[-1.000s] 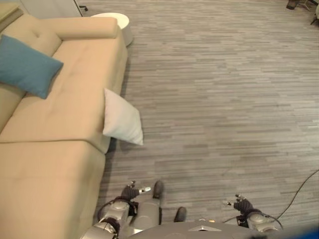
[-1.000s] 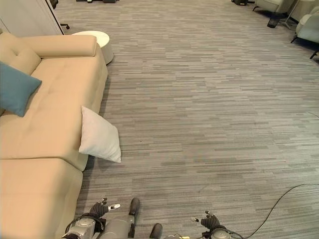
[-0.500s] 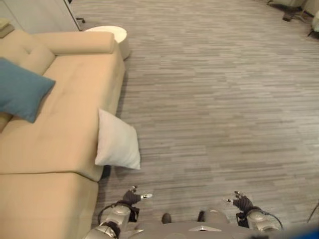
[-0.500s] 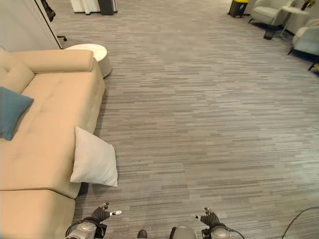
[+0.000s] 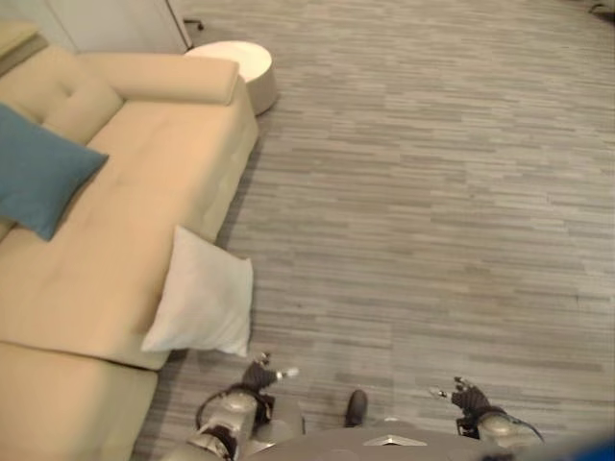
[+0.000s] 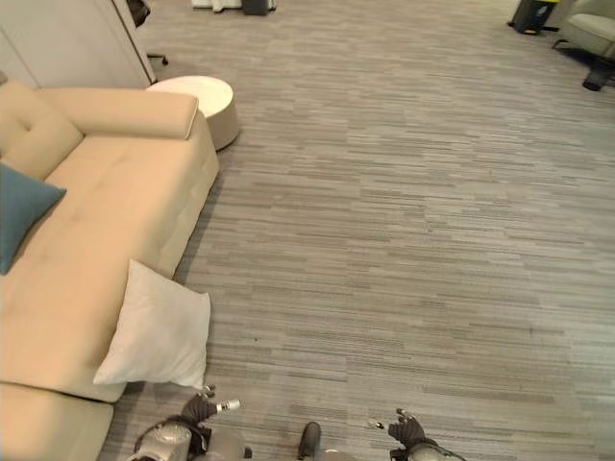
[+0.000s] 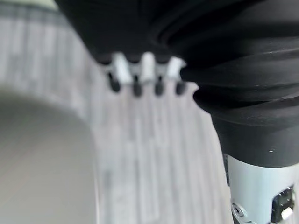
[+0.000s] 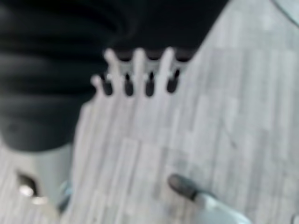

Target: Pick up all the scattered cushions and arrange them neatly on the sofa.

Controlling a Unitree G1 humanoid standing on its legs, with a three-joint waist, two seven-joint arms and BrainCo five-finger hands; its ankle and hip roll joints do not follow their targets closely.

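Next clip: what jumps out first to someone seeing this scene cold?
A white cushion leans against the front edge of the beige sofa, its bottom on the grey floor. A teal cushion sits on the sofa's seat against the backrest. Both robot hands, left and right, hang open and empty.

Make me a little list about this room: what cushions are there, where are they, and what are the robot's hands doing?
White cushion: soft square white cushion leaning against the front of the sofa, its lower edge down at the floor.
Blue cushion: teal blue fabric cushion propped against the sofa's backrest.
Sofa: long beige fabric sofa.
Side table: round white low table on the floor past the sofa's armrest.
Floor: grey striped carpet floor.
Left hand: open, holding nothing, near the white cushion.
Right hand: open, holding nothing.
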